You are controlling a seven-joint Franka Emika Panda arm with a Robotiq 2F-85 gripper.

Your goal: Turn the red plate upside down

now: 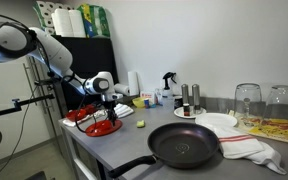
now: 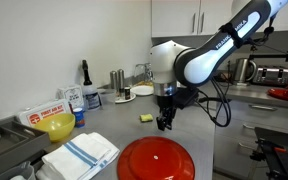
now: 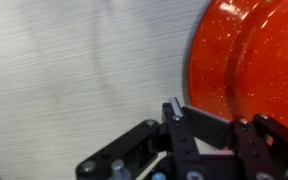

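Your fingers (image 2: 165, 124) look pressed together with nothing between them, hanging just above the worktop (image 2: 124, 125). The red plate (image 2: 156, 160) lies on the worktop just beside them. In the wrist view its glossy rim curves close past the fingertips without touching. A small yellow block (image 2: 146, 118) sits near the fingers on the opposite side. Farther out stands a yellow bowl (image 2: 59, 126); its contents I cannot tell. Well away, the black frying pan (image 1: 184, 147) shows a bare bottom, with a white plate (image 1: 216, 122) beside it.
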